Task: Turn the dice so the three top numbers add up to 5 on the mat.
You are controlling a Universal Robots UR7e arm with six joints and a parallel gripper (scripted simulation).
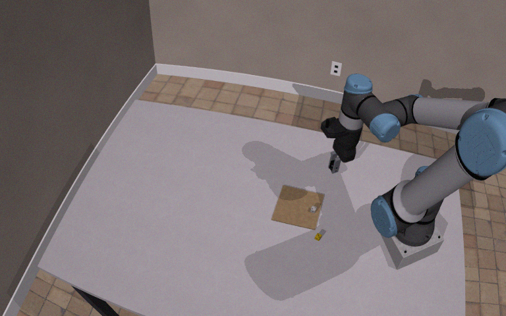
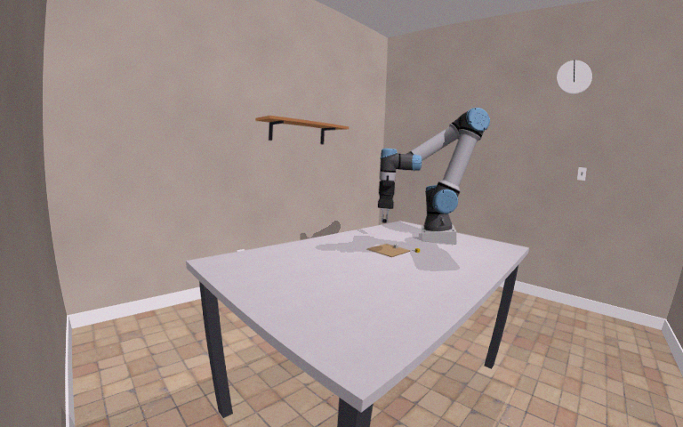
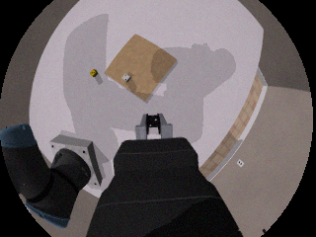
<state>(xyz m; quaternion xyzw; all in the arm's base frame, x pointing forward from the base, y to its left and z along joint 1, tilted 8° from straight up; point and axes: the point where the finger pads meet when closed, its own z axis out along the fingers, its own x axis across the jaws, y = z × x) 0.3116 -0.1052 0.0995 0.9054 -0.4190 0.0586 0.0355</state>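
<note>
A brown mat (image 1: 298, 207) lies flat on the table. A white die (image 1: 312, 209) sits on it near its right edge. A yellow die (image 1: 318, 236) lies on the table just off the mat's near right corner. My gripper (image 1: 333, 167) hangs well above the table, behind the mat's far right corner, pointing down. It is shut on a small dark die (image 3: 153, 120), whose faces I cannot read. The wrist view shows the mat (image 3: 141, 66), the white die (image 3: 125, 77) and the yellow die (image 3: 94, 73) far below. In the exterior view the gripper (image 2: 383, 218) hangs left of the arm's base.
The arm's base (image 1: 412, 244) stands on a block at the table's right side, close to the mat. The table's far edge runs behind the gripper.
</note>
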